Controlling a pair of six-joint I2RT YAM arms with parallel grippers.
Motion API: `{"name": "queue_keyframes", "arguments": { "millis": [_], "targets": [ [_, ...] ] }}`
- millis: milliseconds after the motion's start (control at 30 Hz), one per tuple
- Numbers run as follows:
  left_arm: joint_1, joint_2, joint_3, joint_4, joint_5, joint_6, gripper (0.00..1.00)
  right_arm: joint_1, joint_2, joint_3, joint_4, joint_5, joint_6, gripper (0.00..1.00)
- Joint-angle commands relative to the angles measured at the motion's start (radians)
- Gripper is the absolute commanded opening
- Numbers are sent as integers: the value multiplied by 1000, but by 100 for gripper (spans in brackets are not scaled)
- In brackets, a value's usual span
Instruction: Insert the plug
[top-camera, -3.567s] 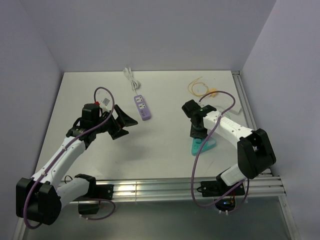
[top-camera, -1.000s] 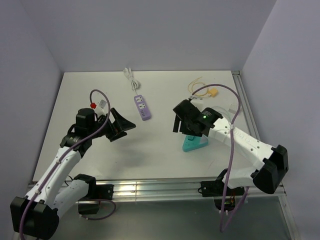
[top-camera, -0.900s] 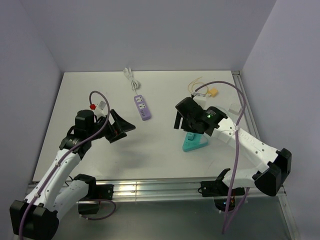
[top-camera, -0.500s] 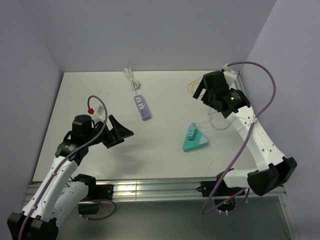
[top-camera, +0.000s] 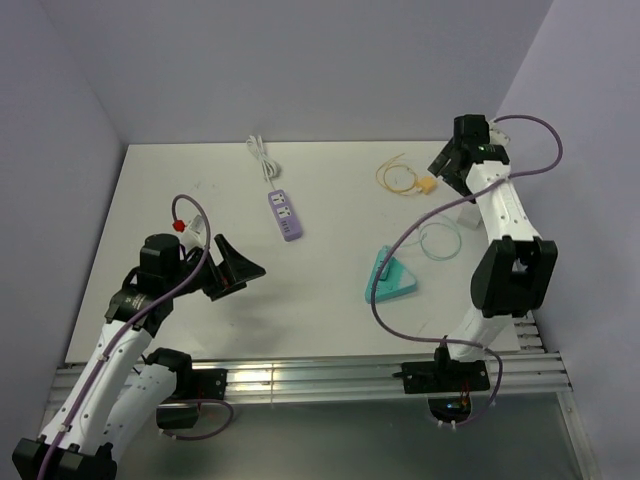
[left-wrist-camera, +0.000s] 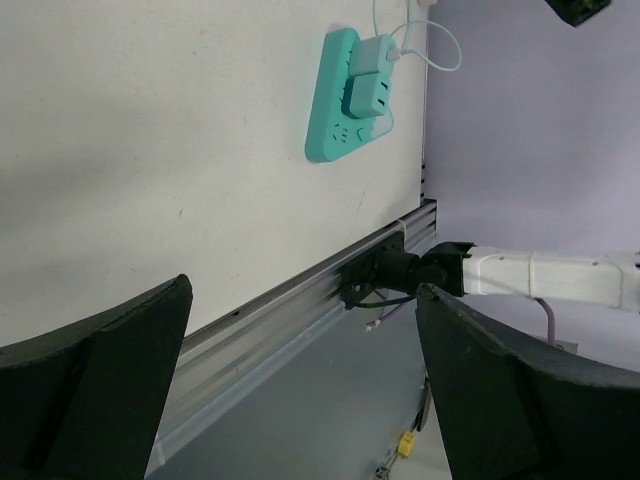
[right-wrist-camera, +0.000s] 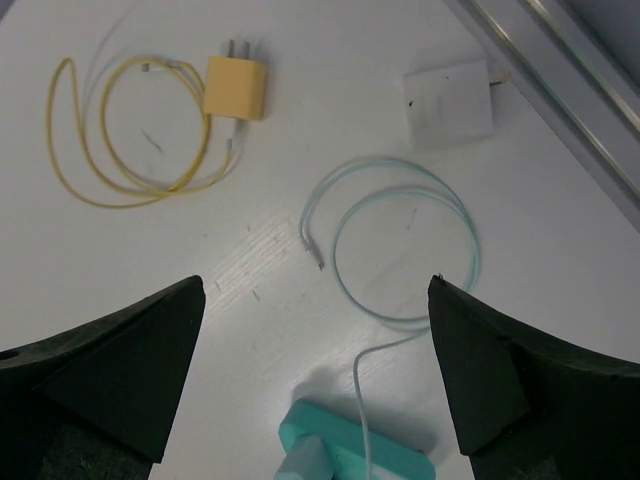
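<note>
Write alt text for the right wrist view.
The yellow plug lies on the table with its yellow cable looped beside it, beyond the open right claw. A white adapter, a coiled teal cable and a teal power strip lie nearby.

Worktop (top-camera: 180, 190): power strip (top-camera: 284, 215) rear centre; plug (top-camera: 427, 186) rear right; triangular socket block (top-camera: 392, 281) in front of plug.

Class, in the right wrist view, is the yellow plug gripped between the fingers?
No, the plug lies loose on the table, clear of the right gripper.
</note>
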Motion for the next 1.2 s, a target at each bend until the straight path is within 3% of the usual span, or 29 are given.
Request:
{"name": "queue_keyframes", "arguments": {
  "millis": [0, 367, 500, 867, 1033, 1167],
  "targets": [
    [-1, -10, 12, 32, 32, 19, 99, -24, 82, 96, 50, -61, -26, 99],
    [-1, 33, 38, 42, 35, 92, 99, -24, 481, 439, 47, -147, 42, 97],
    [-2, 64, 39, 65, 34, 97, 100, -25, 544, 518, -22, -32, 75, 96],
    [-18, 139, 10, 148, 47, 74, 99, -165, 392, 153, 54, 46, 2, 97],
    [-33, 179, -4, 194, 75, 51, 100, -176, 271, -63, 198, 77, -62, 98],
    [-39, 181, 6, 185, 66, 55, 99, -194, 269, -90, 234, 34, -90, 98]
  ]
}}
